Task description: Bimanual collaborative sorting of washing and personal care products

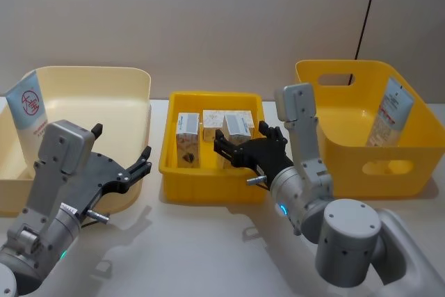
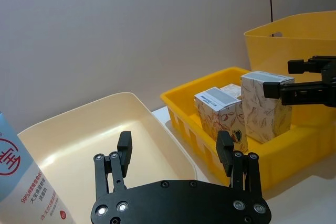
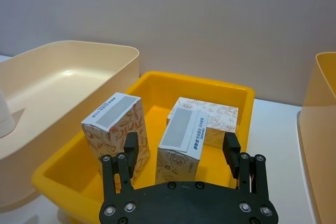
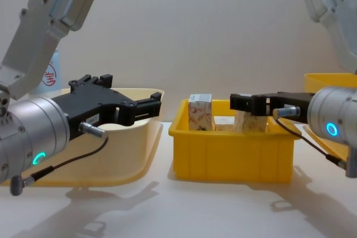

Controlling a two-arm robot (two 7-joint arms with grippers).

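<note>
White table (image 1: 208,241) | beige wall (image 1: 208,19) | left jaws released | right jaws released by cartons (image 1: 188,135)

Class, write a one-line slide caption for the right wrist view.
Open right gripper facing three patterned cartons in the small yellow bin.

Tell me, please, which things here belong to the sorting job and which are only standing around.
Part of the job: pale-blue tube; three patterned cartons; blue-grey pouch; left gripper, open; right gripper, open near the cartons; cream bin holding the tube; small yellow tray holding the cartons; large yellow bin holding the pouch.

Only surroundings: table; black cable.
</note>
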